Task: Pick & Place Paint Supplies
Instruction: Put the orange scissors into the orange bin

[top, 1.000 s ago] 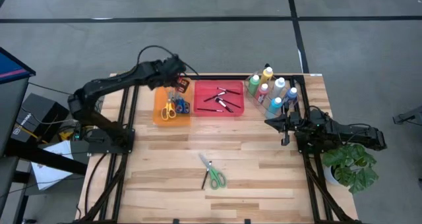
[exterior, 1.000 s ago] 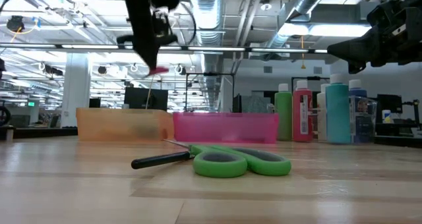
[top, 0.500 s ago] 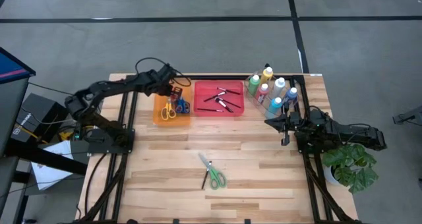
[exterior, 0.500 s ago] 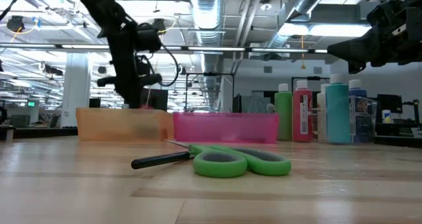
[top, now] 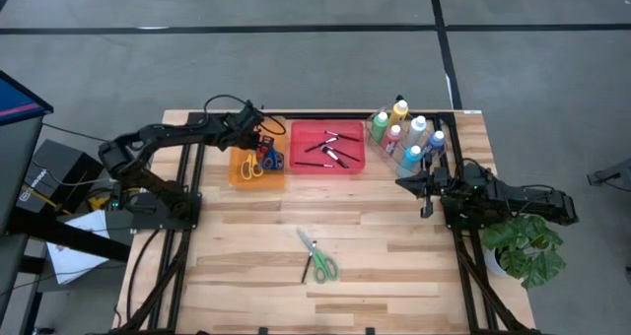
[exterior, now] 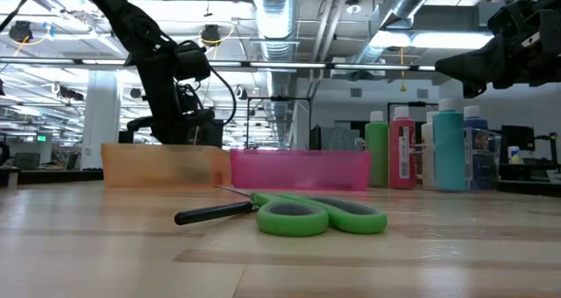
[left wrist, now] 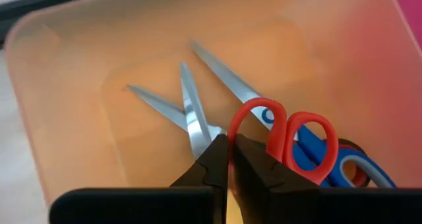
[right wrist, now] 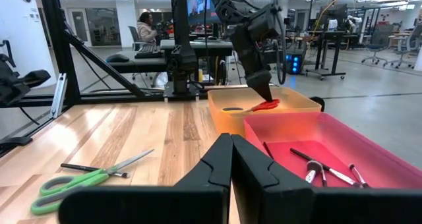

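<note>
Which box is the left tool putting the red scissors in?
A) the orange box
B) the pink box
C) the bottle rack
A: the left tool grips the red scissors inside the orange box, where other scissors already lie.

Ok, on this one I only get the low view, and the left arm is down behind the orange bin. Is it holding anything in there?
Observer: Yes. The left wrist view shows the left gripper inside the orange bin, jaws shut on a handle loop of the red-handled scissors.
Operator: Is anything else in that bin?
Observer: Yes, blue-handled scissors lie on its floor.
Operator: And the right arm?
Observer: From above, the right gripper waits near the right edge of the table, just in front of the paint bottles. Its jaws are shut and hold nothing.
</note>
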You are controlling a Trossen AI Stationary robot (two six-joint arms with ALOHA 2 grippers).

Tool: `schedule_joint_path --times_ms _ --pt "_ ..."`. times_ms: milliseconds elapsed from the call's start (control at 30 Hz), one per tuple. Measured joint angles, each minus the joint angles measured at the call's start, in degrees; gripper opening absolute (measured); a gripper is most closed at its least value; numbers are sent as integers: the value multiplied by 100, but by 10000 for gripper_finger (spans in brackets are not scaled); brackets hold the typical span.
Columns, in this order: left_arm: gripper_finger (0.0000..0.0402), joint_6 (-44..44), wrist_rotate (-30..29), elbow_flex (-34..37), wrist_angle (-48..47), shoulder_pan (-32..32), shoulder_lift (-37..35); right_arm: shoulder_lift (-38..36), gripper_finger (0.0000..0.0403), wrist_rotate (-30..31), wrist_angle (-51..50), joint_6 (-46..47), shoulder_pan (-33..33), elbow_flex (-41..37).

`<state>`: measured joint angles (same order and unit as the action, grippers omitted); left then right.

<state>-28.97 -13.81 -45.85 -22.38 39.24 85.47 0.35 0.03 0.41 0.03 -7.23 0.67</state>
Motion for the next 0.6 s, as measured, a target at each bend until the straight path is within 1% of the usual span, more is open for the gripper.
schedule_joint_path --times_ms 367,600 --pt "8 -117 54 265 206 0 0 1 0 -2 0 -1 1 -1" --pt "30 -114 49 265 389 -124 0 0 0 0 0 0 1 -1"
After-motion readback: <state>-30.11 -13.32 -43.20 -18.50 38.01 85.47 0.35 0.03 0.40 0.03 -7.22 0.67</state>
